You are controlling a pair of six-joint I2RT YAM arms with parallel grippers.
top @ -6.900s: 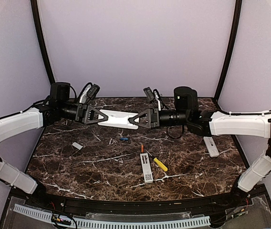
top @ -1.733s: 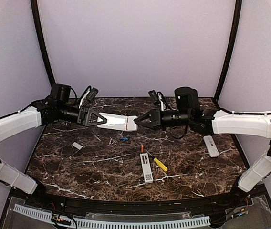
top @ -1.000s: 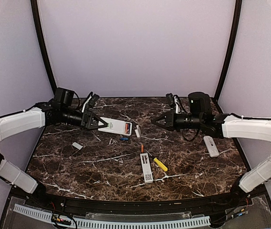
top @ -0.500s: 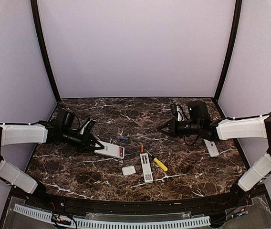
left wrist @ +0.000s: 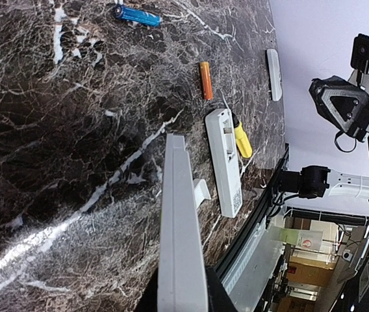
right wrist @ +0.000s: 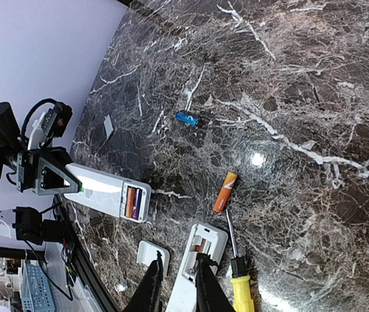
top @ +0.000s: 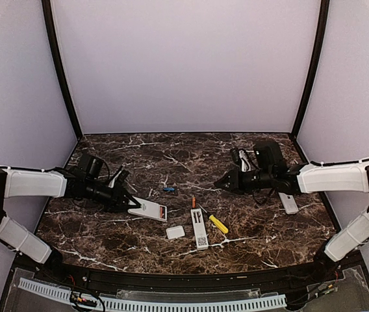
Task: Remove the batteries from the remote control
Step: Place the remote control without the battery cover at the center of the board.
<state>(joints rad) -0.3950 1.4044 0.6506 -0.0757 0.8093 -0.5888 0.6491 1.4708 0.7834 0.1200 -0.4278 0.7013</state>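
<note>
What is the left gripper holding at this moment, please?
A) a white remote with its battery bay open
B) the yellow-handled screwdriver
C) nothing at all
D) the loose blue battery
A: the left gripper is clamped on one end of the white remote, and the right wrist view shows an orange-red battery in the open bay at the remote's far end.

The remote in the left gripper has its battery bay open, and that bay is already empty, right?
Not empty. The remote in the left gripper does have its bay open, but at least one orange battery sits inside it, as the right wrist view shows.
</note>
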